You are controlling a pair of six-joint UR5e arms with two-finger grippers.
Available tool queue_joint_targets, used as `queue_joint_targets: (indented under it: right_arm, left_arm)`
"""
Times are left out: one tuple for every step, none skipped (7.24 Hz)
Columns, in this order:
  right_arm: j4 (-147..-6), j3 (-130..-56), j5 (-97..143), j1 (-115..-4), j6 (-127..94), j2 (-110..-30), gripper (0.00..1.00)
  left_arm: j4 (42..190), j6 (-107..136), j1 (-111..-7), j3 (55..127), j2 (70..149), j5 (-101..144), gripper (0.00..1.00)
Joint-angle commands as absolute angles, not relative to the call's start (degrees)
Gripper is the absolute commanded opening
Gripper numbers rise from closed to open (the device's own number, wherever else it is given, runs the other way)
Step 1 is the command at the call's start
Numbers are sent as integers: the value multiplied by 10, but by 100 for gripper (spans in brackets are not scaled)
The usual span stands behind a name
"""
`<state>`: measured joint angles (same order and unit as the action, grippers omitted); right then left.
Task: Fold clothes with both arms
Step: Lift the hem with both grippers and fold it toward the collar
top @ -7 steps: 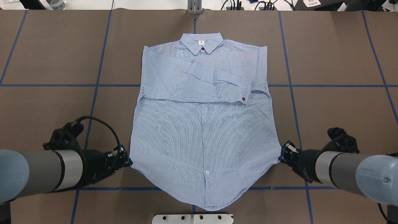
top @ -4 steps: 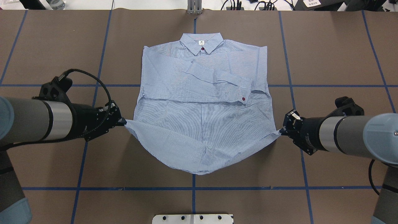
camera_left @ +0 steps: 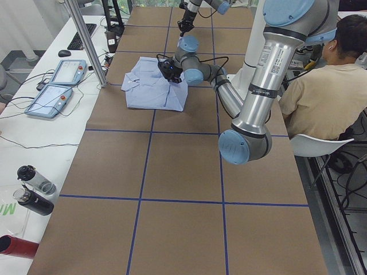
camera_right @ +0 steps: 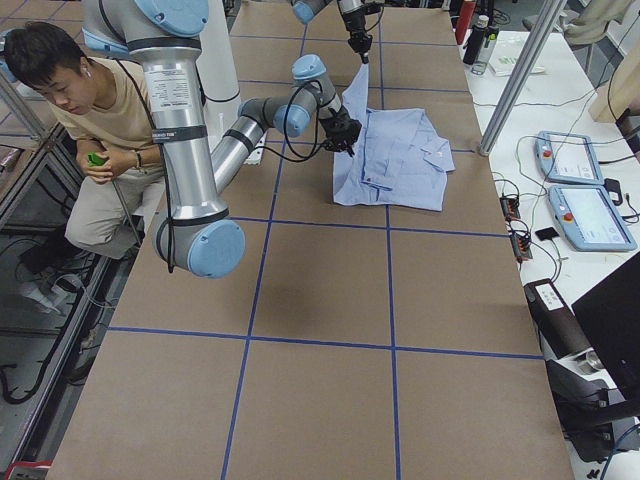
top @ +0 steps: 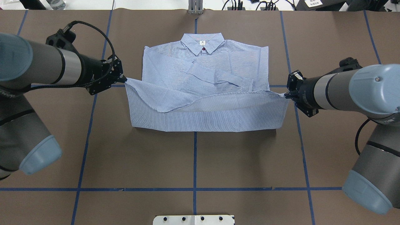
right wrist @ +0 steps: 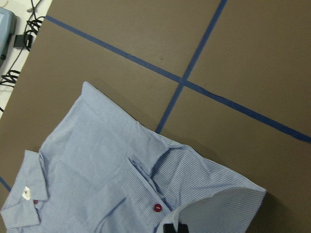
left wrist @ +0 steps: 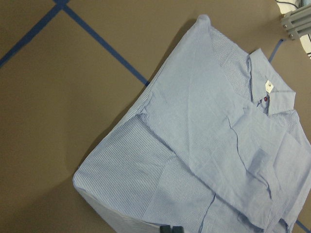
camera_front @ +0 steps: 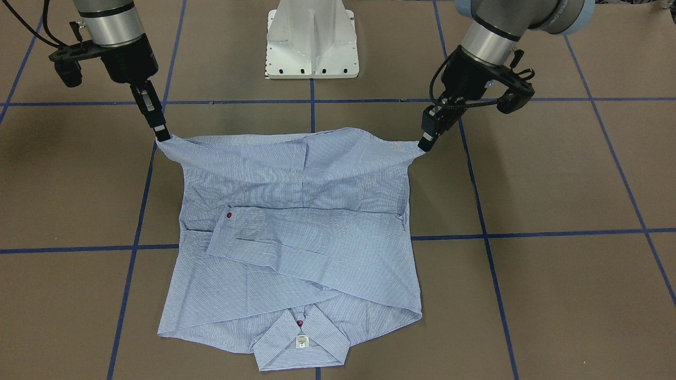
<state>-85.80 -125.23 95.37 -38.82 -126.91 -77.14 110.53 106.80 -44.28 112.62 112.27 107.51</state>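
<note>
Hem point(top: 225, 94) raised; skew risk.
Each pair of jaws pinches a hem corner of the striped shirt point(top: 218, 62); left gripper point(top: 122, 79) sits nearer the collar point(top: 202, 43) than right gripper point(top: 286, 95), so release now would skew the fold.

Striped blue shirt point(top: 203, 62), hem corners aloft in left tool point(top: 124, 78), right tool point(top: 285, 95)

Collared cloth shirt point(top: 218, 62): fine light-blue-and-white stripes
Small round buttons point(top: 203, 48): dark red
Left gripper point(top: 124, 78), right gripper point(top: 285, 95): black
Flat table point(top: 250, 162) below them: brown, blue gridlines point(top: 194, 162)
</note>
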Motion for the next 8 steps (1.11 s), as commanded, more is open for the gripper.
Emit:
queue_joint_targets:
  right_arm:
    - [-860,-1213,949,-417,-1258,-728,0]
    - [-855,-1189,949,-423,-1246,-722,0]
    - [-855,-1153,949,-438,-1216,-695,0]
    - [-854,-1105,949,-449,-1206,-667,0]
    - [-853,-1062,949,-462,-1188,-645,0]
    - [-833,-1021,948,-473,-1185,-629,0]
    - [-796,-980,949,-483,-1172,-619,0]
    - [-784,-956,949,-486,-1170,-609,0]
  left_arm:
    - [1109,1054,-468,1080,1153,1079,0]
    - [1113,1054,-474,1061,1161,1079,0]
    - [1114,1053,-480,1030,1187,1079,0]
    - [1126,1043,-488,987,1210,1079,0]
    - [1170,1042,-498,939,1221,1079,0]
    - [1202,1035,-505,893,1234,1078,0]
    - [1219,1024,-512,850,1254,1078,0]
    - [1246,1023,-513,811,1269,1078,0]
